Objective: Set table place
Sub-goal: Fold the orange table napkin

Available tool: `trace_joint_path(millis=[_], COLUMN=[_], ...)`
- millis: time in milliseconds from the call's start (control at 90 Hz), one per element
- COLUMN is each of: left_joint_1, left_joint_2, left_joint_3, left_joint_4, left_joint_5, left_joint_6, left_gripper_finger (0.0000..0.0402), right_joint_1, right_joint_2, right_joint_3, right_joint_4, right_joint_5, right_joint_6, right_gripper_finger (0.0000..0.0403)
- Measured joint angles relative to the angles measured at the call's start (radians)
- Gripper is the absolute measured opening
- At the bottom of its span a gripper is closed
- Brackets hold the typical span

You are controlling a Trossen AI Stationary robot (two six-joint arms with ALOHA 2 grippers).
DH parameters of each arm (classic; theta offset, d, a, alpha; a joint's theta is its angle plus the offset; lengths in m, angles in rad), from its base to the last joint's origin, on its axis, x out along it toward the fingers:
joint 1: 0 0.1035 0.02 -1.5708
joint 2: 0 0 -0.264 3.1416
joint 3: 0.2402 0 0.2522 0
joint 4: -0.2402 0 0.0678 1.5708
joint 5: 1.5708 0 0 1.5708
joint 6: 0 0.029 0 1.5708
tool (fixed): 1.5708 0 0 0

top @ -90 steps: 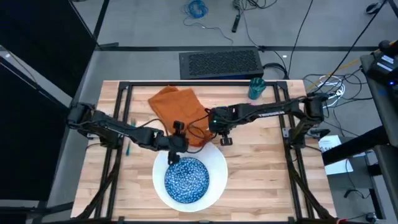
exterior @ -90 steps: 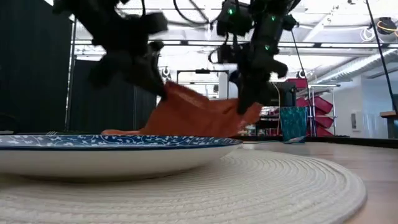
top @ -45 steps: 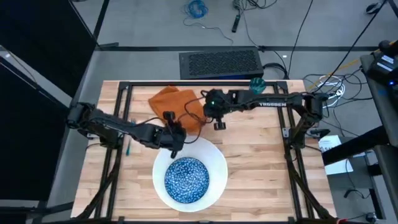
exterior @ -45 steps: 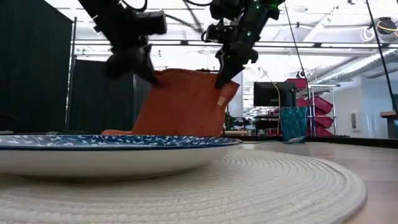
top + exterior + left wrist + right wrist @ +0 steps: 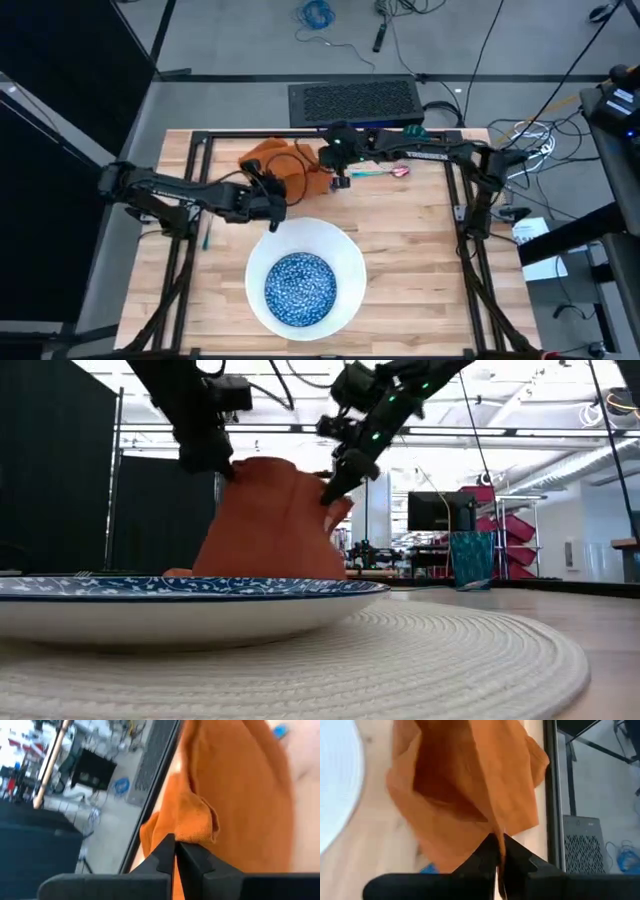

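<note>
The orange napkin [image 5: 290, 165] is held up at the table's far middle by both grippers, and its lower part rests on the wood. My left gripper [image 5: 270, 188] is shut on its left end and my right gripper [image 5: 331, 172] on its right end. In the low view the napkin [image 5: 265, 520] hangs like a tent between them. A blue-patterned plate [image 5: 300, 285] sits on a round white woven mat [image 5: 345, 255] near the front. A light-blue piece of cutlery [image 5: 372, 172] lies right of the napkin. The teal cup [image 5: 470, 560] stands at the far right. My left gripper pinches a bunched fold at the napkin's edge [image 5: 197, 827] between its two fingers; how many layers I cannot tell. The cloth hangs below the fingers, lower part on the table. My right gripper pinches the napkin's edge [image 5: 495, 827] between its two fingers, and the cloth falls away below them in slack folds.
A black box with a mesh grille lies beyond the far rail. Another light-blue piece of cutlery [image 5: 205, 237] lies by the left rail. The black rail frame [image 5: 455, 200] runs around the work area. Bare wood shows right of the mat.
Both grippers have gone up and toward the table's far edge, the right one also toward the left, with the napkin's near edge. The napkin, spread toward the mat before, now stands bunched and lifted; its far part has stayed down. The cutlery to its right has come into view.
</note>
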Motion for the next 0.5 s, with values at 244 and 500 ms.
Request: trace_joint_path(millis=[244,500], left_joint_1=[0.104,0.214], left_joint_2=[-0.047,-0.095], left_joint_3=[-0.101,-0.151], left_joint_4=[-0.002,0.009], left_joint_5=[-0.018,-0.028], left_joint_6=[-0.054,-0.054], left_gripper_finger=[0.0,0.0], right_joint_1=[-0.034,-0.081], right_joint_2=[0.196,0.372], right_joint_3=[0.295,0.53], right_joint_4=[-0.117,-0.183], right_joint_5=[-0.061,-0.069], right_joint_6=[-0.061,-0.096], right_gripper_finger=[0.0,0.0])
